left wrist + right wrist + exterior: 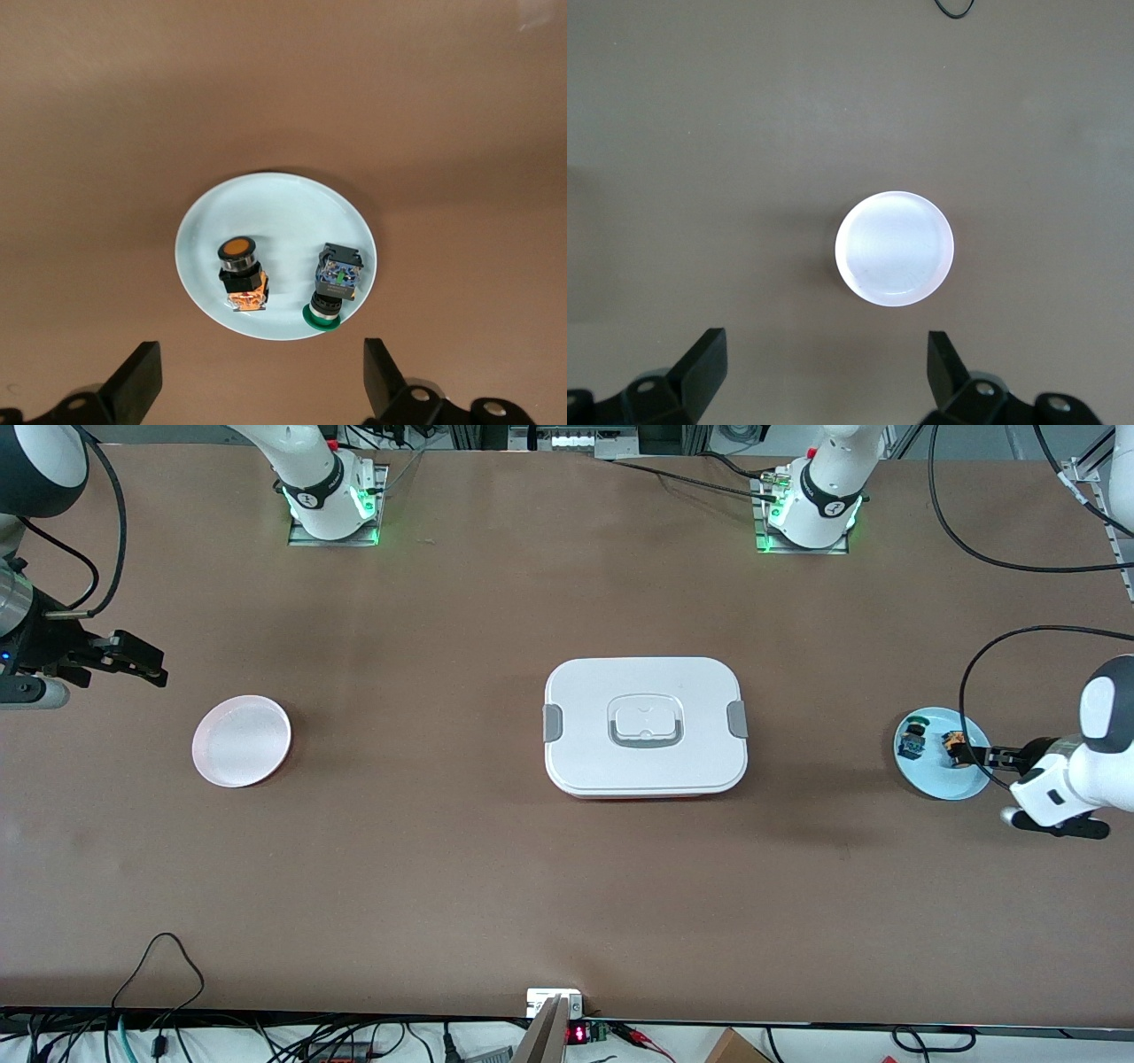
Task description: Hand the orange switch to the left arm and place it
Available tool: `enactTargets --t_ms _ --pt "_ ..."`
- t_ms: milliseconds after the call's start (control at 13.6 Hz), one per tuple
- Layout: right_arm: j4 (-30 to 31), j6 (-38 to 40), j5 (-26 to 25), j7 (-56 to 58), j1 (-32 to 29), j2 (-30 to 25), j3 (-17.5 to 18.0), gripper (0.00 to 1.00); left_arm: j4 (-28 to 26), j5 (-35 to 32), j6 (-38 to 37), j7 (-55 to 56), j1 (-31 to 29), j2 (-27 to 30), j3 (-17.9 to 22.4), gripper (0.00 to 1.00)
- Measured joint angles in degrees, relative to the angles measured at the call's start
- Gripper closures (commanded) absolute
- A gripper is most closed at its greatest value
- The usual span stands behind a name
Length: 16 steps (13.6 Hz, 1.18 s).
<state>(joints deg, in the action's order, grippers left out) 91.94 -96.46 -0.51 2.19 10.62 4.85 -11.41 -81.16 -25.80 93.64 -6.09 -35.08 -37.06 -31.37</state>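
Orange switch (243,276) on blue plate (275,221) (untouched); left fingers (142,376), right fingers (704,363) spread wide, empty.

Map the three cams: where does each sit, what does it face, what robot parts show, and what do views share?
Front view: high across the table, facing both arm bases; box at centre, both arms in shot.
Left wrist view: on the left arm, above the blue plate holding the orange switch and green switch; open left hand fingers show.
Right wrist view: on the right arm, above the empty pink plate; open right hand fingers show.
Shared: front view also shows both plates and switches.
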Motion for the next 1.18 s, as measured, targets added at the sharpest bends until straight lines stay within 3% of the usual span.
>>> enactTargets --t_ms 221,515,883,1177 --pt "-0.18 0.24 0.10 0.02 0.09 0.00 0.16 0.00 3.45 0.64 -3.13 -1.75 -0.14 0.72 -2.19 0.00" --pt "-0.21 0.83 0.16 0.02 0.15 0.00 0.20 0.00 6.45 9.97 -8.95 0.30 -0.27 5.46 -3.02 0.00" --pt "-0.47 0.97 0.16 0.02 0.13 0.00 0.16 0.00 6.97 12.79 -15.90 1.94 -0.65 14.29 -3.17 0.00" --pt "-1.13 1.02 0.16 0.02 0.08 -0.04 0.13 0.00 6.81 12.99 -16.49 2.05 -0.66 15.81 -3.20 0.00"
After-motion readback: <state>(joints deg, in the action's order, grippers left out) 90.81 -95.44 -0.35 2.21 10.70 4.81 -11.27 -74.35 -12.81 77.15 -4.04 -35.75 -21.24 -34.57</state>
